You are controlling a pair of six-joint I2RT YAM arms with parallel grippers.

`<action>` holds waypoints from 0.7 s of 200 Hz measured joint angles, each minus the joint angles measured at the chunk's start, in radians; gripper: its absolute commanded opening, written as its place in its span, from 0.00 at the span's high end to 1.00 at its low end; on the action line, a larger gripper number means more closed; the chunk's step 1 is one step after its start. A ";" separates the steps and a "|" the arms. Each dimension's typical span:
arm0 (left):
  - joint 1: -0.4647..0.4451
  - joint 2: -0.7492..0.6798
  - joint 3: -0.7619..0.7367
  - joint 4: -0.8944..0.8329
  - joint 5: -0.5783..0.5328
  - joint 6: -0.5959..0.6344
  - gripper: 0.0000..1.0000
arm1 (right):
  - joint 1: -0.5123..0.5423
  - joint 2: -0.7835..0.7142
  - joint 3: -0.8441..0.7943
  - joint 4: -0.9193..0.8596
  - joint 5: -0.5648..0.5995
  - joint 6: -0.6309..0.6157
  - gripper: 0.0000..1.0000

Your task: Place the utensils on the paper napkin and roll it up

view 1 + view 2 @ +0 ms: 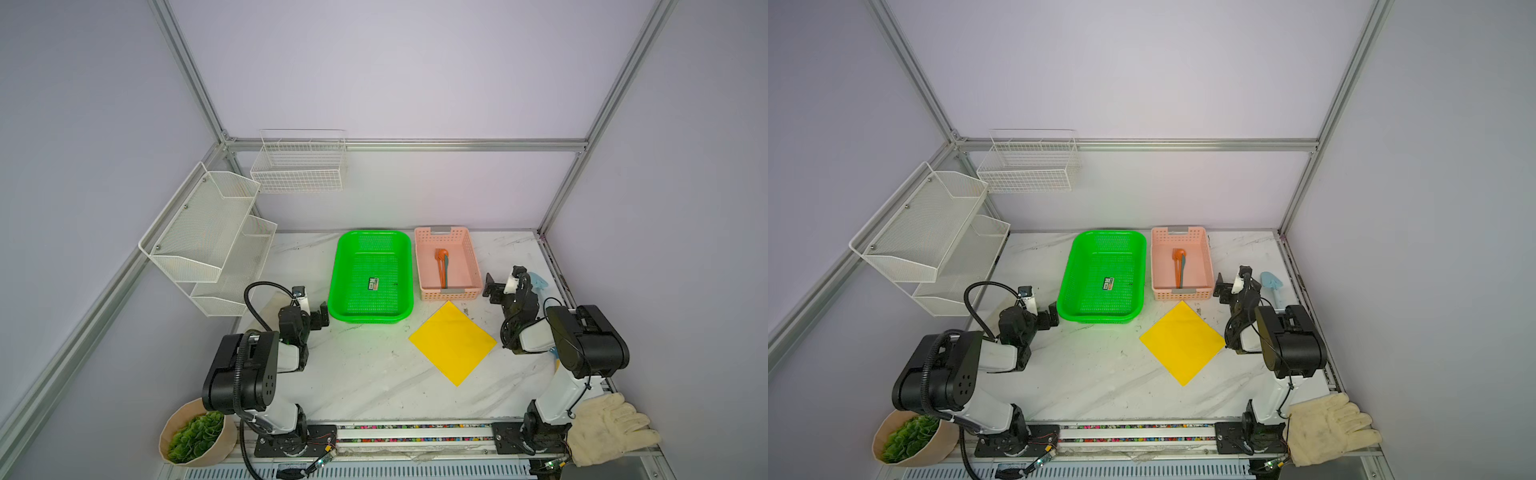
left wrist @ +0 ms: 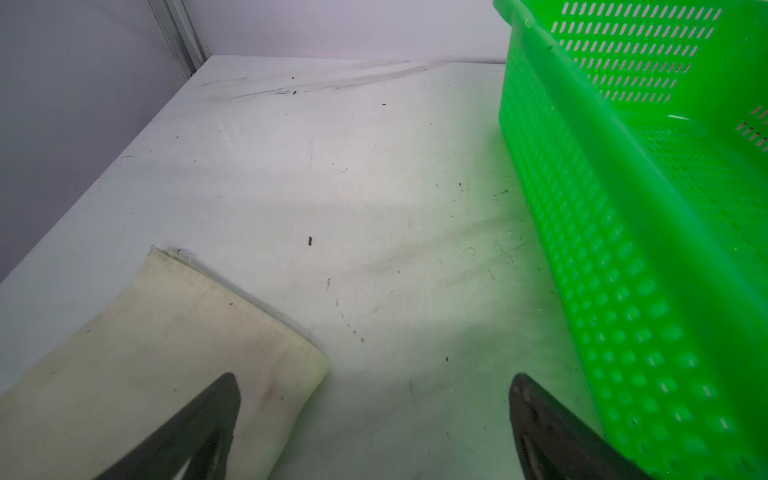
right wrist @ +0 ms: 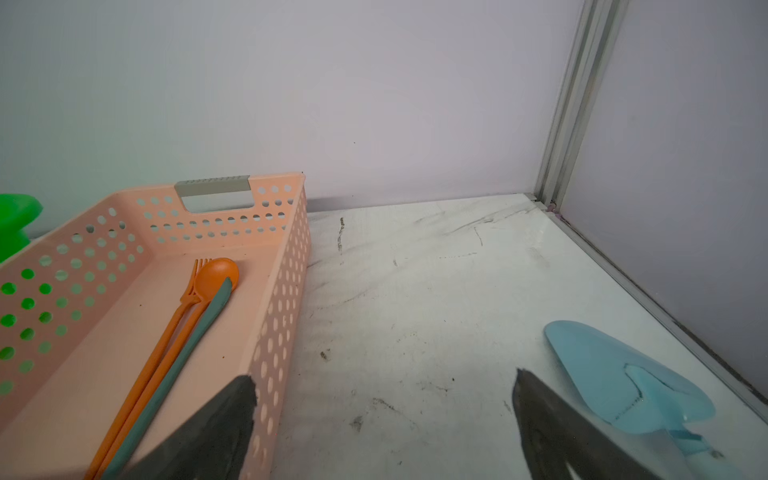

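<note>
**Grippers.** The left gripper (image 2: 376,380) has its jaws spread wide with nothing between them. It hangs over the bare counter (image 1: 365,374), between a piece of cream fabric (image 2: 145,353) and the green basket (image 2: 582,249). In the wrist view one finger overlaps the fabric; whether it touches cannot be confirmed.

The right gripper (image 3: 384,378) is likewise spread wide and empty. In both top views it stands centre right, just beside the near right corner of the pink basket (image 1: 471,257). The light blue toy shovel (image 3: 602,365) lies on its other side.

**Task items.** The utensils (image 1: 441,268) lie on the floor of the pink basket, bunched side by side. They are the orange spoon (image 3: 220,274), the orange fork (image 3: 195,282) and the teal piece (image 3: 199,328). The paper napkin (image 1: 453,343) lies flat and unrolled on the counter at lower centre right. One of its corners points at the pink basket, near it but apart from it.

**Surface.** The counter is white with a marble pattern, scuffed and flecked with dark specks. A small card (image 1: 373,284) lies in the green basket.

**Room.**
- The walls are pale lilac, framed by aluminium posts.
- A white mesh shelf rack (image 1: 208,232) is at the left.
- A wire basket (image 1: 299,166) hangs on the rear wall, upper left.
- A potted green plant (image 1: 195,436) is at lower left.
- Cream gloves (image 1: 611,428) are at lower right, beside the right arm's base.
</note>
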 measured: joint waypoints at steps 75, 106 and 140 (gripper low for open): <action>-0.002 0.000 0.000 0.003 -0.001 0.000 0.00 | 0.000 0.000 0.000 0.000 0.000 0.000 0.03; -0.006 -0.008 0.000 0.007 -0.019 -0.001 0.00 | 0.000 0.000 0.000 0.000 0.000 0.000 0.03; -0.006 -0.114 0.000 -0.046 -0.066 -0.010 0.00 | 0.001 0.000 0.000 0.000 0.008 0.000 0.03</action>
